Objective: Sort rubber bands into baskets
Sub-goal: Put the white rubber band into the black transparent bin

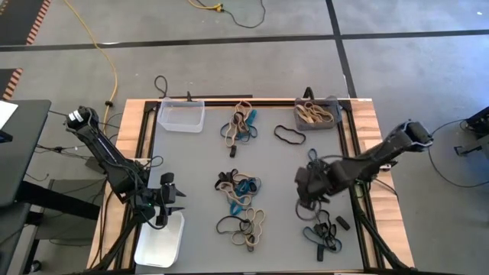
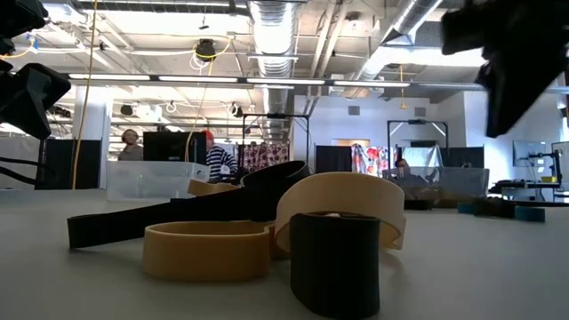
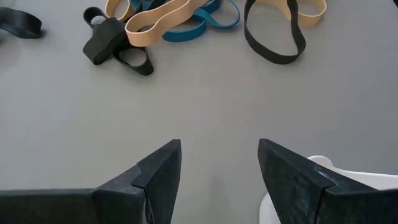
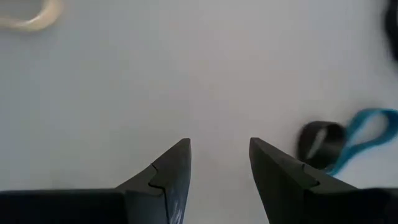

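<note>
Rubber bands lie in loose heaps on the grey table: one at the far middle (image 1: 240, 124), one at the centre (image 1: 238, 186), one at the near middle (image 1: 246, 224), one at the near right (image 1: 325, 231). A lone black band (image 1: 289, 136) lies by the dark grey basket (image 1: 317, 113), which holds tan bands. The clear basket (image 1: 182, 115) stands at the far left, the white basket (image 1: 160, 241) at the near left. My left gripper (image 1: 173, 200) is open and empty above the white basket's far end; its wrist view (image 3: 219, 163) shows bare table between the fingers. My right gripper (image 1: 306, 200) is open and empty over bare table (image 4: 219, 155).
Wooden table rims run down the left (image 1: 126, 153) and right (image 1: 382, 168) sides. A yellow cable (image 1: 107, 53) lies on the floor beyond the table. Bare table lies between the heaps and the left arm. In the low view, bands (image 2: 267, 222) fill the foreground.
</note>
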Controlling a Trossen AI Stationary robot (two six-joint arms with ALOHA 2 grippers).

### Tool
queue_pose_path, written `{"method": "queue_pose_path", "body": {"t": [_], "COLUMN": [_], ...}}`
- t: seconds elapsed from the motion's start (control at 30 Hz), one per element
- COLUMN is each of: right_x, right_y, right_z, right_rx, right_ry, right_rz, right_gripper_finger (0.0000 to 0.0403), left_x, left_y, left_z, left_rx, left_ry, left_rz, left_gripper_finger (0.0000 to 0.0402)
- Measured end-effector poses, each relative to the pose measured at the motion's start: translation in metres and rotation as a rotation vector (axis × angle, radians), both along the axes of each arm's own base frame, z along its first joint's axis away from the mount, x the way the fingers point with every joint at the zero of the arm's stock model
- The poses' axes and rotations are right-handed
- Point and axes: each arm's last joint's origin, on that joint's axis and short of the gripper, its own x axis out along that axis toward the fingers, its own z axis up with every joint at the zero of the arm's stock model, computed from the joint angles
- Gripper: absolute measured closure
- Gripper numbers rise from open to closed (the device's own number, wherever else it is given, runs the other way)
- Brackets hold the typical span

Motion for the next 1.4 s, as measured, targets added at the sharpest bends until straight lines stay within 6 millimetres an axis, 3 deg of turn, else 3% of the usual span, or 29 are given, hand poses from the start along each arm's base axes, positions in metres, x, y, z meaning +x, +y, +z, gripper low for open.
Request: {"method": "queue_pose_path", "body": {"t": [0.27,0.67,0.97,1.4], "right_x": [0.01,0.026,0.065,0.1], "right_y": [0.042,0.053,0.063,0.054], "right_z": [-0.009,-0.027,-0.083,-0.119], "right_rx": [0.099,0.078,0.068,0.037], "right_ry": [-0.33,-0.593,-0.568,-0.463], "right_rz": [0.233,0.416,0.582,0.716], "right_gripper_finger": [0.0212,0.0212,0.0212,0.0212], "left_x": [0.0,0.0,0.0,0.0], "left_y": [0.0,0.0,0.0,0.0], "left_z": [0.0,0.0,0.0,0.0], "left_rx": [0.0,0.0,0.0,0.0], "left_ry": [0.0,0.0,0.0,0.0], "left_rz": [0.0,0.0,0.0,0.0], "left_gripper_finger": [0.0196,0.0196,0.0196,0.0196]}}
